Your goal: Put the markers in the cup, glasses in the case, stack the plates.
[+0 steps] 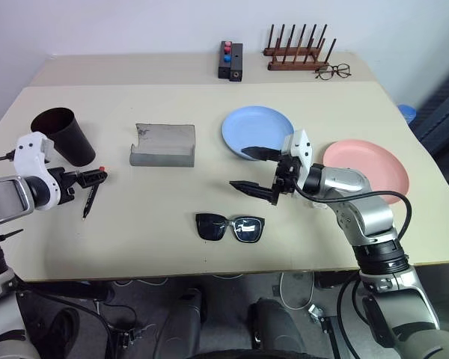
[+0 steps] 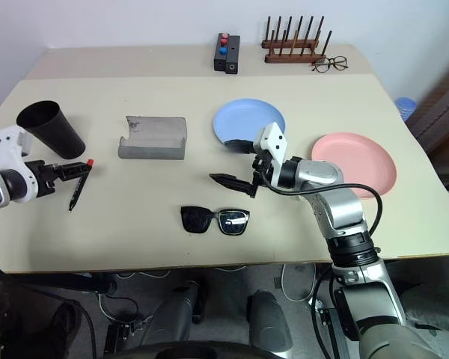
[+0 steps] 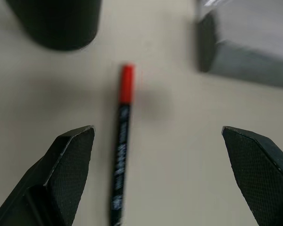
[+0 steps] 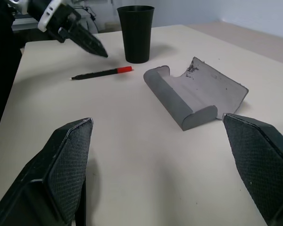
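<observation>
Marker (image 1: 90, 200): one item, black with a red end, lying flat on the table (image 1: 165, 239) near its left edge, just in front of the cup (image 1: 66, 135). Your left gripper (image 1: 92, 178) hangs over it with fingers spread wide and nothing between them, angled down so the marker sits between the fingertips in the left wrist view (a pick lined up, by the look of it). Cup: dark tumbler, upright, mouth open, by the far left corner, close enough for a short carry. Case (image 1: 163, 145): grey felt, flap folded back, left of centre. Glasses (image 1: 230, 226): black sunglasses, folded, lenses up, near the front edge at centre. Your right gripper (image 1: 248, 170) hovers above and behind them, fingers spread, empty, pointing left. Plates: blue plate (image 1: 254, 129) right of centre, pink plate (image 1: 368, 166) toward the right edge, apart and unstacked.
</observation>
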Action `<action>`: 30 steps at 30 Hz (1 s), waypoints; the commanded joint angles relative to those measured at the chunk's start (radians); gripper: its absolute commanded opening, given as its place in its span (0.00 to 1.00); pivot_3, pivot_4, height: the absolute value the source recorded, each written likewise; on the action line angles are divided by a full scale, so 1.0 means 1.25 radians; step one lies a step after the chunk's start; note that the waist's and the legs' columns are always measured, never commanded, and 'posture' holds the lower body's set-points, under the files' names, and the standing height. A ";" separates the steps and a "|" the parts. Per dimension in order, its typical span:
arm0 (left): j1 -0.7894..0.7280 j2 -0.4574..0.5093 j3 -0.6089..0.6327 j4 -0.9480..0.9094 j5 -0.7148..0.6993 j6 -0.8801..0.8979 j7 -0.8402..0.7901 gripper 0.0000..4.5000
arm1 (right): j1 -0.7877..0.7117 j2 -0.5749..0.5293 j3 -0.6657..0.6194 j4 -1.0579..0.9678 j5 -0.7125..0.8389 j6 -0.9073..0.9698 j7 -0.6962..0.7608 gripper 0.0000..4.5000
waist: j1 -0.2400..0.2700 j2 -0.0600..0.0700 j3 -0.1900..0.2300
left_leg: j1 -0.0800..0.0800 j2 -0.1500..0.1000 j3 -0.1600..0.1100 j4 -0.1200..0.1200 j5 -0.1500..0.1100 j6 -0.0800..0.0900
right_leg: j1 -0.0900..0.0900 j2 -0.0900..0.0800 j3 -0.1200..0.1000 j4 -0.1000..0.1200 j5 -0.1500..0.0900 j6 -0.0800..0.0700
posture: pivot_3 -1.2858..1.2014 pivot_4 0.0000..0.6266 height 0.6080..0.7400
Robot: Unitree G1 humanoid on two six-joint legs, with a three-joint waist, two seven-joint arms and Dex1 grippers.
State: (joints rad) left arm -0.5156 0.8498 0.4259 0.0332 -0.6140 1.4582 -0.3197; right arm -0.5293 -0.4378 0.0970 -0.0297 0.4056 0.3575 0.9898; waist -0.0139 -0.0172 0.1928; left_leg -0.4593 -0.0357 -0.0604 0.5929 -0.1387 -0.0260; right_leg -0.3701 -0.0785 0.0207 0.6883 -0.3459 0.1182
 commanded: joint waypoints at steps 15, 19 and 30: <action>-0.217 0.047 -0.257 0.364 0.170 -0.194 -0.169 0.99 | 0.019 -0.010 -0.005 -0.061 0.020 0.010 0.009 1.00 | 0.000 0.000 0.000 | -0.001 0.000 0.000 -0.001 0.000 0.000 | 0.000 -0.001 0.000 0.000 0.000 0.000 | 0.52 0.24 0.96; -0.252 0.042 -0.308 0.409 0.197 -0.211 -0.219 0.94 | 0.026 -0.006 0.000 -0.069 0.017 0.013 0.004 1.00 | 0.000 0.000 0.000 | -0.001 0.000 0.000 -0.001 0.000 0.000 | 0.000 0.000 0.000 0.000 0.000 0.000 | 0.52 0.24 0.96; -0.250 0.031 -0.364 0.394 0.234 -0.184 -0.280 0.02 | 0.032 -0.011 -0.005 -0.078 0.016 0.019 0.000 1.00 | 0.000 0.000 0.000 | -0.001 0.000 0.001 -0.001 0.000 0.000 | 0.001 -0.001 0.000 0.000 0.000 0.000 | 0.52 0.24 0.96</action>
State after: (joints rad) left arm -0.8330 0.8832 -0.0229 0.5476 -0.3273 1.2121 -0.6517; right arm -0.4893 -0.4471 0.1031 -0.0781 0.4100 0.3863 0.9926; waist -0.0135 -0.0172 0.1928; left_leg -0.4607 -0.0362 -0.0597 0.5920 -0.1384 -0.0259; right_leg -0.3694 -0.0791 0.0210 0.6880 -0.3459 0.1182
